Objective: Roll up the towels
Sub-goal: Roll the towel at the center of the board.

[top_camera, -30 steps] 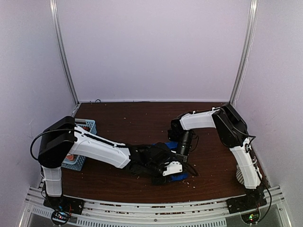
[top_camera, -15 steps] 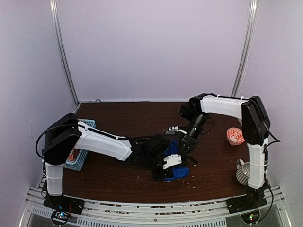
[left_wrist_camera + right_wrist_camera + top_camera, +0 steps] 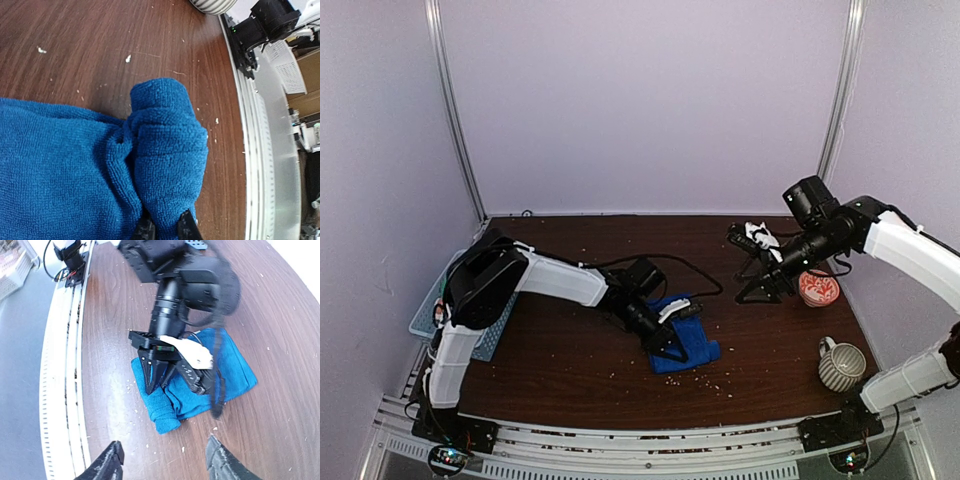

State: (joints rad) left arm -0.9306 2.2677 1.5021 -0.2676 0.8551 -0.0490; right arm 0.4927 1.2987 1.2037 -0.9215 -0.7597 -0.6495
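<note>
Lying near the middle of the brown desk (image 3: 570, 380) is the blue towel (image 3: 705, 350). One end is bunched into a fat roll; the rest lies flat. The left tool (image 3: 672, 348) is clenched on that rolled end. The right tool (image 3: 757, 290) hangs in the air away from the towel, fingers spread, holding nothing. An orange and white bowl (image 3: 818, 289) sits near it, and a striped mug (image 3: 840, 366) stands closer to the front.

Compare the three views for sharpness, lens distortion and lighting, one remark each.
Top external: soft, even light, no hard shadows on the dark wooden table. Left wrist: the plain royal blue terry towel is crisp, while the grey metal rail bows from lens distortion. Right wrist: the left arm's black wrist housing is smeared by blur.
</note>
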